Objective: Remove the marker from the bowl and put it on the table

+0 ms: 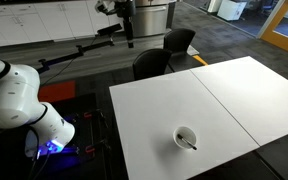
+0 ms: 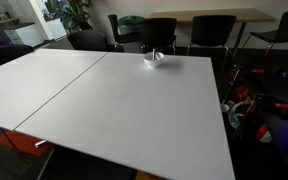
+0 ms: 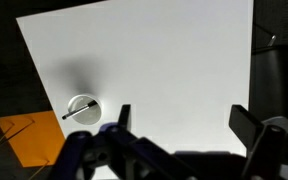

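Observation:
A small white bowl (image 1: 186,138) stands near one edge of the large white table (image 1: 184,95). It also shows in an exterior view (image 2: 155,58) and in the wrist view (image 3: 81,107). The dark marker (image 3: 72,113) lies slanted in the bowl, with one end sticking over the rim; it also shows in an exterior view (image 1: 190,143). My gripper (image 3: 184,112) is open and empty, high above the table (image 3: 164,60). The bowl is off to the side of my fingers and far below them.
Black chairs (image 1: 151,63) (image 1: 179,40) stand along one table edge, and also show in an exterior view (image 2: 162,30). A thin seam (image 1: 224,100) joins the two table panels. The white robot arm base (image 1: 19,100) is beside the table. An orange floor patch (image 3: 29,135) lies by the table's edge.

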`<state>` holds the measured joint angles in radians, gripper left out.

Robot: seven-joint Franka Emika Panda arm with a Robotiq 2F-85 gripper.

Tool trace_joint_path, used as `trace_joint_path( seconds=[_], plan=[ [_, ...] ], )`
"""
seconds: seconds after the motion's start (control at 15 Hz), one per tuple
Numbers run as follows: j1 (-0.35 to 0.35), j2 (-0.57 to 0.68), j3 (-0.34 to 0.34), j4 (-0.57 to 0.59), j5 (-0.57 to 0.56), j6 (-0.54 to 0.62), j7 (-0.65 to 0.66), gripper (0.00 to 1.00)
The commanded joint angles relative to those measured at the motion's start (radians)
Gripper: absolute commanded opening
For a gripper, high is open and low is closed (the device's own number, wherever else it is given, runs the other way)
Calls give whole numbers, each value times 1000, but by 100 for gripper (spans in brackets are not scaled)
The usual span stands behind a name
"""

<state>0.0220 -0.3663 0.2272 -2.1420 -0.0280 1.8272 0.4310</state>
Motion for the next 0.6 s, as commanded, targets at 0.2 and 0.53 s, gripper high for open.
trace_joint_path(
  seconds=[0.2,0.53],
  plan=[
    [-56,3,-61,18,-5,93,199,100],
    [-127,33,-97,31,-52,163,379,100]
  ],
)
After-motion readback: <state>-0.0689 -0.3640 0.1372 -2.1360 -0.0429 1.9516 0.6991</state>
